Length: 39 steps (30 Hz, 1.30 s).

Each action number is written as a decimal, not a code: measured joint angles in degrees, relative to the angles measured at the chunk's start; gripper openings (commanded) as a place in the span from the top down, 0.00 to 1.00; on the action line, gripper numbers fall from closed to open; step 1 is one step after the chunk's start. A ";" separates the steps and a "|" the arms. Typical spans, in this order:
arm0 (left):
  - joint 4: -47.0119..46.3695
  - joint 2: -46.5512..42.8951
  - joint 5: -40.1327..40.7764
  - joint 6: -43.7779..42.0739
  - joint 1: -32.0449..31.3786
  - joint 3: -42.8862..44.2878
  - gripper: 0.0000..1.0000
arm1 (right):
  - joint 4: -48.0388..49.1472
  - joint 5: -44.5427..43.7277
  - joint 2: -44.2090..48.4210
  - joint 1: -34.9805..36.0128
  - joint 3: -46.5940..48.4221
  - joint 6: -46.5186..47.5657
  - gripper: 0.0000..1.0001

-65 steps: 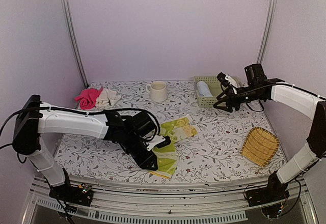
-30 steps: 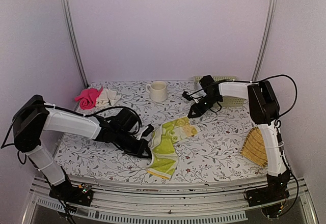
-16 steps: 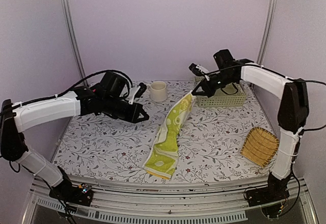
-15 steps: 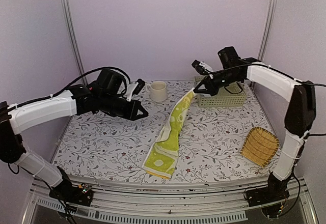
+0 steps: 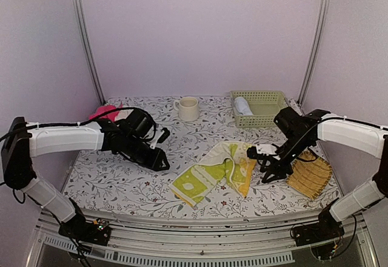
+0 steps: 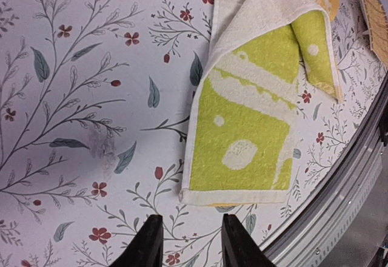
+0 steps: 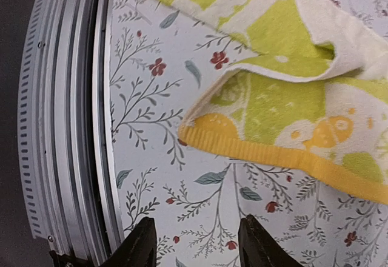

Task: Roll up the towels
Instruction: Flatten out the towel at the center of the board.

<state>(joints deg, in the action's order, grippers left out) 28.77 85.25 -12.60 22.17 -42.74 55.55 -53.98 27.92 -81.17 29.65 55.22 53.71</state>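
Note:
The yellow-green and cream towel (image 5: 217,168) lies loosely folded on the table, its yellow hem end doubled over toward the right. In the left wrist view the towel (image 6: 251,127) has its near corner just ahead of my left gripper (image 6: 191,247), which is open and holds nothing. My left gripper (image 5: 160,159) hovers just left of the towel. My right gripper (image 5: 263,166) is just right of it, open and empty. In the right wrist view the towel's yellow hem (image 7: 285,158) lies ahead of the right gripper (image 7: 197,246). A rolled pale blue towel (image 5: 244,105) rests in the green basket (image 5: 267,118).
A cream mug (image 5: 188,108) stands at the back centre. Pink and cream cloths (image 5: 108,110) show behind the left arm. The bamboo tray (image 5: 310,176) lies beside the right gripper. The table's front metal rail (image 7: 66,127) runs close to both grippers.
The right gripper, which held the patterned towel up by one end, has let go and come down at the front right. The towel now lies folded on the table. The left gripper has opened and risen slightly.

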 measured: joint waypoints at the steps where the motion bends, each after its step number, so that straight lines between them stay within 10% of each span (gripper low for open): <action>1: 0.00 1.11 0.52 0.44 0.02 0.00 0.60 | -0.26 0.35 1.22 -1.27 1.53 -0.11 0.50; 15: -1.42 14.21 0.48 0.87 0.04 1.90 0.60 | 13.77 -4.83 -22.93 -12.50 15.08 -25.70 0.47; 28: 0.07 14.93 6.97 0.09 0.31 2.38 0.65 | 17.90 -13.42 -33.05 -11.72 20.35 -30.34 0.52; 39: 0.42 14.67 5.70 0.35 0.44 2.36 0.63 | 18.03 -22.23 -33.03 -7.08 20.33 -28.74 0.96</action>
<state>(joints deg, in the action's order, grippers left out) 29.19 99.92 -6.90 22.52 -42.30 57.91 -35.94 5.69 -114.19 22.57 75.55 24.97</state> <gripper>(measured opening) 0.376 0.086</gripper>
